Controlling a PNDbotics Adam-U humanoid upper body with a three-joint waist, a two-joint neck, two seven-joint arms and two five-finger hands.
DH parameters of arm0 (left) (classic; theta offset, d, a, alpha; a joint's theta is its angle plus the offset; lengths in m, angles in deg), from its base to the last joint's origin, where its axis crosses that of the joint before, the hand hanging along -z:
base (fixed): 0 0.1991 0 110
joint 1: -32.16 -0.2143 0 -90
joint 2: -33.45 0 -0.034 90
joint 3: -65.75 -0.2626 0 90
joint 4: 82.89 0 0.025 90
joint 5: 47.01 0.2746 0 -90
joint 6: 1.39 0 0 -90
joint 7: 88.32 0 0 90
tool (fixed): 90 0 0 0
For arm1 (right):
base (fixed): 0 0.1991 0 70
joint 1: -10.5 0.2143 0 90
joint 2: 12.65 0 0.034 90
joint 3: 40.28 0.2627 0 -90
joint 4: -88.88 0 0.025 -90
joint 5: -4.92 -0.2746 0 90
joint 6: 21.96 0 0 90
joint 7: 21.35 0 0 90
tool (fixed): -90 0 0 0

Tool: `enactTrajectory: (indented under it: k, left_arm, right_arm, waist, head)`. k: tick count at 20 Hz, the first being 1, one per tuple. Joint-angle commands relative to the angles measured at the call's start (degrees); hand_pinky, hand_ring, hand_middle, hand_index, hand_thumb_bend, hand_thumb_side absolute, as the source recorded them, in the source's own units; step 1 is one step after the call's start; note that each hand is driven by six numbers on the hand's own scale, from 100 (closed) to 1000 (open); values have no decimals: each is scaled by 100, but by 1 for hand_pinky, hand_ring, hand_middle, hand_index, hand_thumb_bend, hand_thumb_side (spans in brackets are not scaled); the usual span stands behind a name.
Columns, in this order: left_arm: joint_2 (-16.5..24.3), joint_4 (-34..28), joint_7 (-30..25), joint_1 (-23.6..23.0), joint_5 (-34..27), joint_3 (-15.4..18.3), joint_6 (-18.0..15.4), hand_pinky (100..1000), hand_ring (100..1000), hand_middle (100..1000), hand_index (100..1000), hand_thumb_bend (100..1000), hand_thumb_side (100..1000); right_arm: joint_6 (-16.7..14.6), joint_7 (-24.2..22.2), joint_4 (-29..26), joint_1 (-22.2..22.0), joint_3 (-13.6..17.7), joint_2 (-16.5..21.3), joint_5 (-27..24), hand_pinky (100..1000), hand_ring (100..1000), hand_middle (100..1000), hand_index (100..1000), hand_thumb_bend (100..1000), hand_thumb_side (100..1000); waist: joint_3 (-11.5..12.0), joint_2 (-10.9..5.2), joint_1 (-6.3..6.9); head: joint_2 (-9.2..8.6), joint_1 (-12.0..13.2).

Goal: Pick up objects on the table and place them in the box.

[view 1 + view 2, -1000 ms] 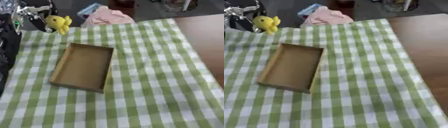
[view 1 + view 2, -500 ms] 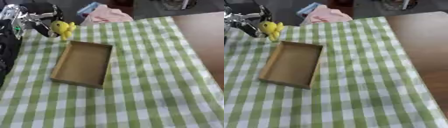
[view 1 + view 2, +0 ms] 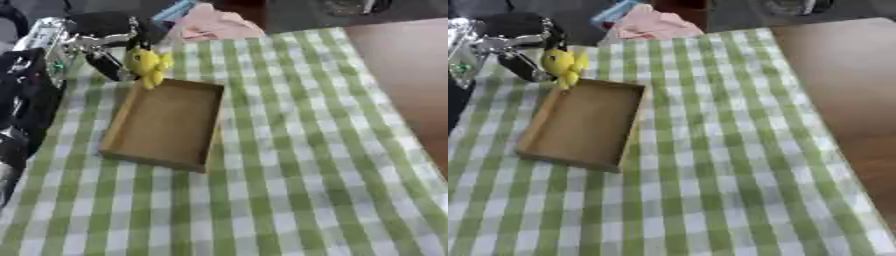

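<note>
Left hand (image 3: 103, 49) of mine pinches a small yellow plush toy (image 3: 147, 64), which hangs just below my fingers, over the far edge of the open cardboard box (image 3: 166, 122).

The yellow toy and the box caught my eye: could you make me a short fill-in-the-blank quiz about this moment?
1. The left hand holds a small toy coloured ____.
2. The cardboard box on the cloth holds ____.
3. The tablecloth is checked white and ____.
4. The toy hangs over the box's ____ end.

Missing words: yellow; nothing; green; far
</note>
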Motion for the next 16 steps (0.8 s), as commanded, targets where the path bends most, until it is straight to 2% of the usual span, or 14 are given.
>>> enactTrajectory:
  k: [1, 5, 9, 16]
  left_arm:
    - [-115, -351, -76, 25, -24, -47, 59, 200, 453, 516, 554, 224, 100]
    - [-436, -618, 6, -138, 297, -83, 199, 215, 462, 522, 563, 260, 100]
    - [-655, -813, 281, -322, 899, -104, 383, 241, 478, 535, 578, 317, 100]
    - [-747, -608, 865, -556, 1877, -93, 591, 285, 503, 558, 608, 377, 100]
  right_arm:
    - [28, 7, -126, 72, 2, 65, -53, 710, 637, 554, 871, 100, 667]
    - [35, 7, -132, 71, 3, 44, -52, 710, 637, 554, 871, 100, 668]
    - [37, 7, -137, 70, 5, 31, -51, 710, 637, 553, 871, 100, 668]
    - [38, 2, -139, 56, 7, 20, -51, 710, 637, 552, 871, 100, 669]
  waist:
    - [-14, -101, -32]
    - [-17, -77, -40]
    - [-12, -53, -43]
    - [13, -23, -46]
  head:
    - [71, 13]
    - [44, 43]
    - [16, 81]
    - [-17, 85]
